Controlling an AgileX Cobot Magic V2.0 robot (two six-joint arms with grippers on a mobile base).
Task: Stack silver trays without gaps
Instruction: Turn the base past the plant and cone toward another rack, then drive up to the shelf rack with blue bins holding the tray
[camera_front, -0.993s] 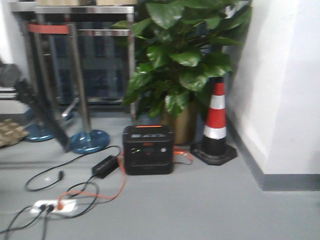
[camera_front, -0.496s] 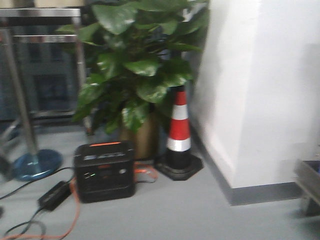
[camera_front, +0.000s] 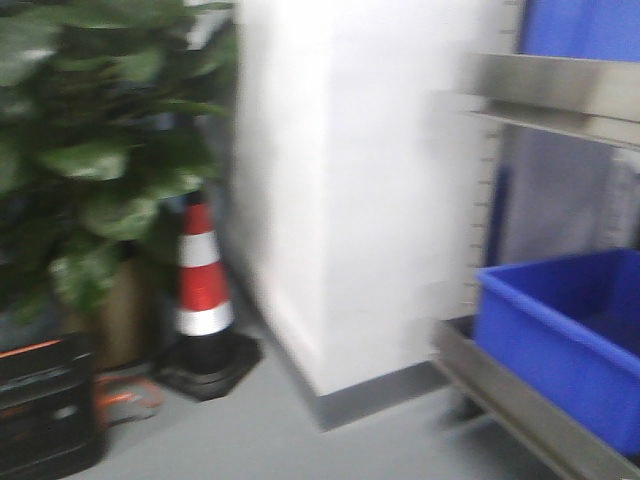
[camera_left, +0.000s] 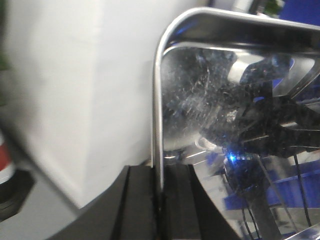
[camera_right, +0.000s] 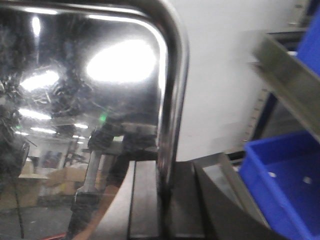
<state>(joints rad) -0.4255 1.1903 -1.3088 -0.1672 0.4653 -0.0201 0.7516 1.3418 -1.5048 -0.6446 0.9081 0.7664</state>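
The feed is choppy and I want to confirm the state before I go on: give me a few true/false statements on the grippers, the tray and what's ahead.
1. The left gripper is clamped on the rim of a silver tray. True.
2. The right gripper is open and empty. False: it is shut on a silver tray's rim.
3. The traffic cone lies tipped over. False: it stands upright on the floor, beside the plant.
4. A blue bin sits on the steel shelf at the right of the front view. True.
5. The plant is to the right of the white wall. False: it is to the left.
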